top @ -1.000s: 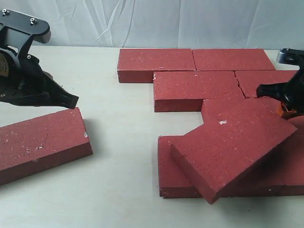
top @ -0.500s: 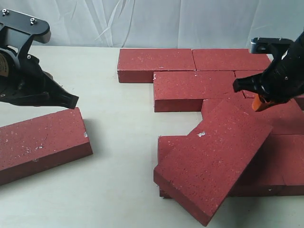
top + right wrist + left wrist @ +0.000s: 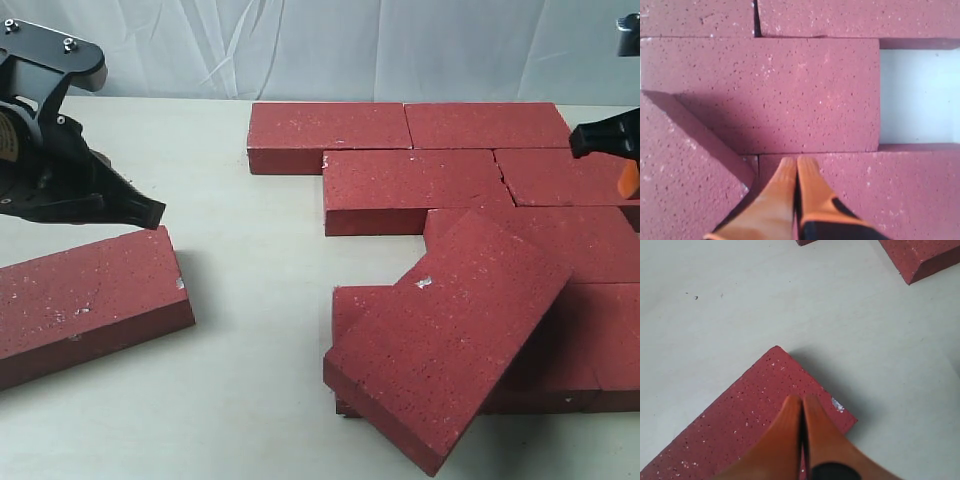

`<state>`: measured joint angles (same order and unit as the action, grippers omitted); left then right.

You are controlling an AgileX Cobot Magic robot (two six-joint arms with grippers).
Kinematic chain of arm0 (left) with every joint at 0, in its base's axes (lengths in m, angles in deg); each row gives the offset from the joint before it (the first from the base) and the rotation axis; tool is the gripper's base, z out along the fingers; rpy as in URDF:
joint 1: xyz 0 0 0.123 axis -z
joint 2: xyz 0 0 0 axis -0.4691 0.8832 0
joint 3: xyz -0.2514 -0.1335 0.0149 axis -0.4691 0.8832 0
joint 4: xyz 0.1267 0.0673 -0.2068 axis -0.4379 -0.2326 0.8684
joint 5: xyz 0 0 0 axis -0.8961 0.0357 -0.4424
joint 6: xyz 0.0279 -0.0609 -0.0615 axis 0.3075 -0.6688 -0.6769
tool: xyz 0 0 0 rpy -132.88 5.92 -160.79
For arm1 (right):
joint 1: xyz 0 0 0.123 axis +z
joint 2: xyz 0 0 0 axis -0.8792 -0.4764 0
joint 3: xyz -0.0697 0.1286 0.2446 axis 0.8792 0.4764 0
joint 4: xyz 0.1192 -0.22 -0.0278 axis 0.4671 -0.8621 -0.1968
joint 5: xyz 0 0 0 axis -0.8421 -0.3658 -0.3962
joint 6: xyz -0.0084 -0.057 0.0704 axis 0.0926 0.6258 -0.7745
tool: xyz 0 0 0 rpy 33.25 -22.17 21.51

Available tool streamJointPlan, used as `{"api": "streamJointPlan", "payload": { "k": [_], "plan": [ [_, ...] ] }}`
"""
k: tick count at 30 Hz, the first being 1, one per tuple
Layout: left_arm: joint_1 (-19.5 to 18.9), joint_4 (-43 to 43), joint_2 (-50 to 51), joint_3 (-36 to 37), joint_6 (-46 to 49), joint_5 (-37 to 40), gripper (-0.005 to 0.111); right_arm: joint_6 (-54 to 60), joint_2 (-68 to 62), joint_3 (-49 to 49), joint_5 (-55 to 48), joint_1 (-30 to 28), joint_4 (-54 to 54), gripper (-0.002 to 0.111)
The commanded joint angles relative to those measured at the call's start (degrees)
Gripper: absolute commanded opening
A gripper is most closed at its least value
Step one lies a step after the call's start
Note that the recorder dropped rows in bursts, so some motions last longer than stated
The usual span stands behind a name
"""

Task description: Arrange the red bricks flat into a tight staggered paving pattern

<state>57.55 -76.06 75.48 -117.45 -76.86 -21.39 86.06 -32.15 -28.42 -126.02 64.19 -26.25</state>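
Note:
Several red bricks lie flat in staggered rows at the back right, among them a back-row brick (image 3: 328,135) and a second-row brick (image 3: 410,190). One red brick (image 3: 450,340) lies askew and tilted on top of the front rows; the right wrist view shows its edge (image 3: 680,175). A loose red brick (image 3: 90,300) lies apart at the front left. My left gripper (image 3: 148,212) hovers shut well above that brick's corner (image 3: 740,430), with its fingers (image 3: 802,399) pressed together. At the right edge my right gripper (image 3: 626,178) is raised over the paved bricks (image 3: 790,90), shut and empty (image 3: 796,161).
A pale tabletop (image 3: 250,250) separates the loose brick from the paved group. A bare gap of table (image 3: 917,95) shows between bricks in the right wrist view. A white curtain (image 3: 300,45) hangs behind the table.
The askew brick slid and dropped toward the front left over the last second, then stayed put. My right gripper swung in over the paving, then drew back to the right edge. The left arm is still.

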Motion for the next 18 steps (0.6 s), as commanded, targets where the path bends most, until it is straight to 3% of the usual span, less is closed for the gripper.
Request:
{"api": "streamJointPlan", "payload": {
  "k": [1,18],
  "plan": [
    [0.26,0.04,-0.41,0.30,-0.40,-0.21,0.000,-0.25,2.39,0.84,-4.57,-0.32,-0.42,-0.001],
    [0.26,0.39,-0.41,0.30,-0.40,-0.65,0.000,-0.25,6.00,12.52,-8.29,-0.17,0.53,-0.001]
  ]
}}
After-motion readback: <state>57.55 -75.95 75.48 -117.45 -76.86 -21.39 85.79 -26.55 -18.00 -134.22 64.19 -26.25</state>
